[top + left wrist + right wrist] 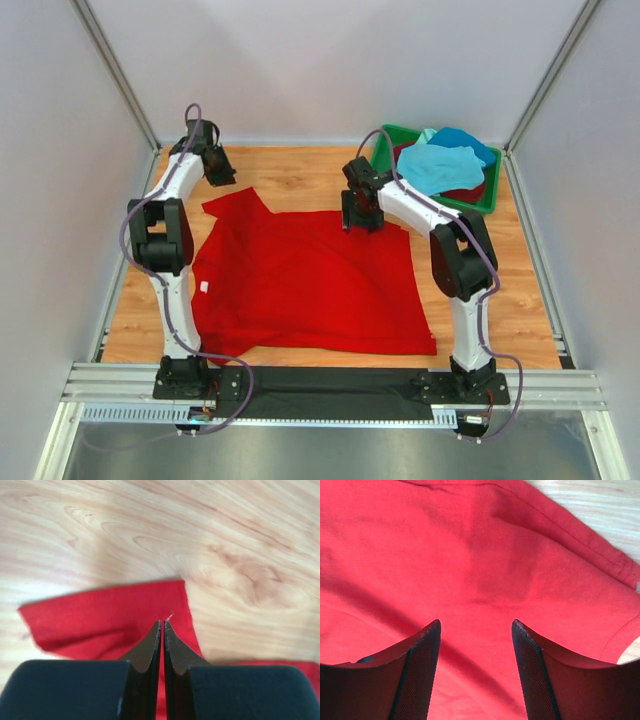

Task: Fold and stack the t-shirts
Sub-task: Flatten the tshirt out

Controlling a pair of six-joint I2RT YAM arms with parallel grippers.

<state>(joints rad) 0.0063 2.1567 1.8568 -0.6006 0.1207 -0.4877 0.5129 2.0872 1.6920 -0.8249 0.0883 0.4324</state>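
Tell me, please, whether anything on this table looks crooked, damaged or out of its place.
Nothing looks damaged or spilled. The red t-shirt lies crooked and creased on the table, with one sleeve sticking out at its far left corner. In the green bin, the other shirts are heaped unfolded, turquoise and blue on top.

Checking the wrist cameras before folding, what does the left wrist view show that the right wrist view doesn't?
Left wrist only: the left gripper shut over an edge flap of the red t-shirt, with much bare wooden table. Right wrist only: the right gripper open over broad red cloth with a stitched hem. Both: the same shirt and table.
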